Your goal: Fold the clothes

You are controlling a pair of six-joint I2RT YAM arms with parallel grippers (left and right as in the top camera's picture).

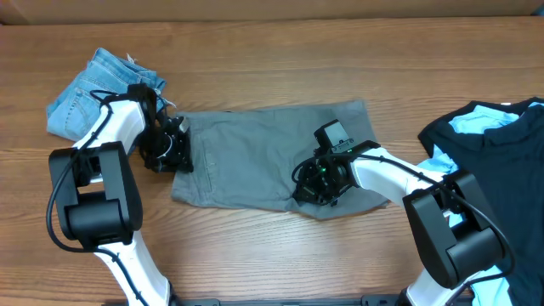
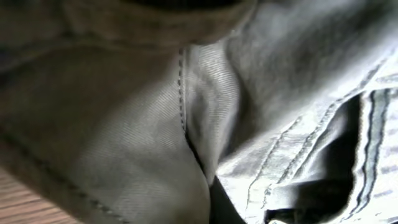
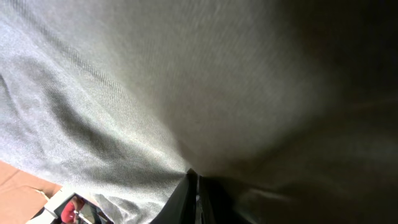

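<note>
Grey shorts (image 1: pixel 255 153) lie flat in the middle of the table. My left gripper (image 1: pixel 174 153) sits at their left waistband edge; the left wrist view is filled with grey cloth and stitched seams (image 2: pixel 186 112), with cloth bunched at the jaws. My right gripper (image 1: pixel 314 185) is on the lower right part of the shorts; in the right wrist view its fingers (image 3: pixel 198 193) are pressed together with grey cloth (image 3: pixel 124 93) pinched between them.
A folded pair of blue jeans (image 1: pixel 93 93) lies at the far left, behind my left arm. A black shirt with a light blue garment (image 1: pixel 493 136) lies at the right edge. The wooden table (image 1: pixel 255 255) shows in front.
</note>
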